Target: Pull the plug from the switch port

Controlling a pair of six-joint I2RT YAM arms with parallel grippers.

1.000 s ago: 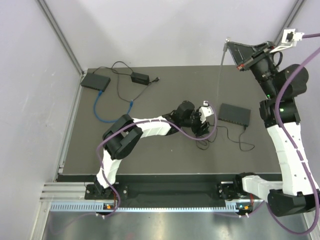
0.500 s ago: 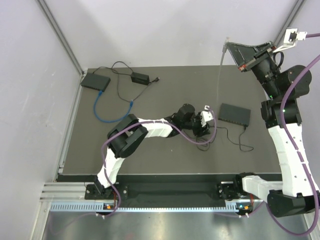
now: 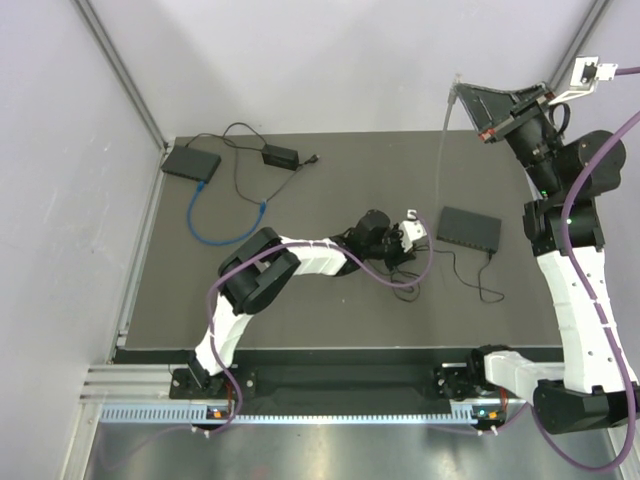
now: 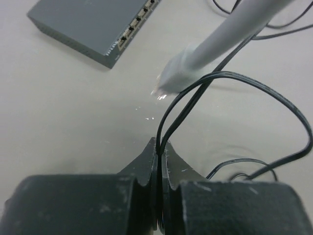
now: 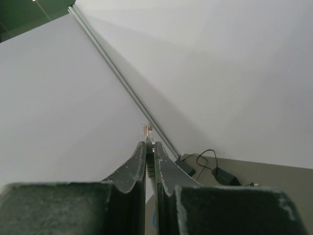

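Two hands, both pressed shut. Left hand (image 4: 157,147) pinches a black wire (image 4: 274,98) low over the counter (image 4: 58,107). Just ahead, the plug (image 4: 176,78) on a grey cable (image 4: 234,29) sits near the switch (image 4: 88,24), out of its ports. Right hand (image 5: 150,147), up high, pinches that cable's other end.

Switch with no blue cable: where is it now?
In the top view, the switch lies right of centre on the table, just right of the left hand.
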